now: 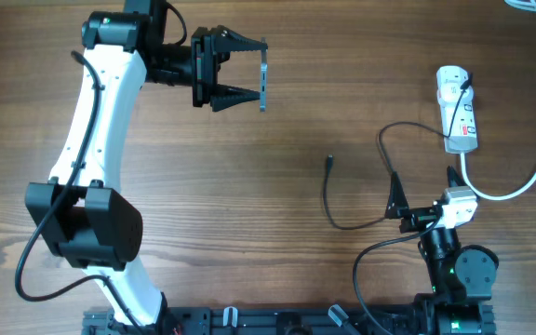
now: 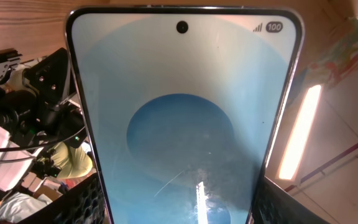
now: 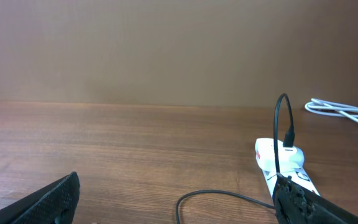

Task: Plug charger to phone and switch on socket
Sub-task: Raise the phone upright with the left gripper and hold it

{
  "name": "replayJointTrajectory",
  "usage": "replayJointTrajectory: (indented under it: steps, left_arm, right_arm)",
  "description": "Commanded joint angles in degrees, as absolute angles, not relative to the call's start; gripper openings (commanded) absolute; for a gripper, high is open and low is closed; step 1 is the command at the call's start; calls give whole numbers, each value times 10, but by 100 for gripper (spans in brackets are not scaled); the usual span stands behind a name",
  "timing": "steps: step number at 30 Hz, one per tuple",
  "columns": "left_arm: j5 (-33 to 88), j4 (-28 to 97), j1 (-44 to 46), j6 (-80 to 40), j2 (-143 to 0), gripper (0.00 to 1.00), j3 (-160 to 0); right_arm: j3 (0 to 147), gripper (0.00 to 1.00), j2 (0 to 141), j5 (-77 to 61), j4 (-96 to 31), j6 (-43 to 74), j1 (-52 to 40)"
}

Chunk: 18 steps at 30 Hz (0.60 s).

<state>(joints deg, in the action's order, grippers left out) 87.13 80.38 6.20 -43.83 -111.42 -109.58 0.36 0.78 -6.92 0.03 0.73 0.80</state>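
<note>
Wooden tabletop (image 1: pixel 249 186): a brown, grained surface on which the cable and power strip are laid.
Phone: a flat rectangular phone with a lit pale-blue screen (image 2: pixel 185 118) is seen at 12 o'clock in the overhead view, edge-on to that camera and judged to be raised.
Left tool (image 1: pixel 259 69): closed against the phone's two long sides, so the phone is gripped.
Charger: a thin black cable ending in a small dark plug tip (image 1: pixel 330 163) is laid just at 3 o'clock of centre, well apart from the phone and not connected.
Socket: a small white power strip with red markings (image 1: pixel 457 110) is placed at 2 o'clock with a black plug seated in it. The switch position cannot be read.
Right tool (image 3: pixel 176 186): spread wide at 4 o'clock, with nothing held.
Done: the phone is in hand.
Left: the tip is to be grasped and inserted, and the switch pressed. The stage is judged early.
</note>
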Motion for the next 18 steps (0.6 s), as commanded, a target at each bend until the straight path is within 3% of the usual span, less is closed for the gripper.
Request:
replayJointTrajectory:
  steps: [1,18]
  left_arm:
    - [903,804,59,-437,-1092,66,-1110]
    - [865,804,59,-377,-1092,66,-1110]
  right_arm:
    - [3,100,4,-60,2,1,5]
    - [3,100,4,-60,3,1,5]
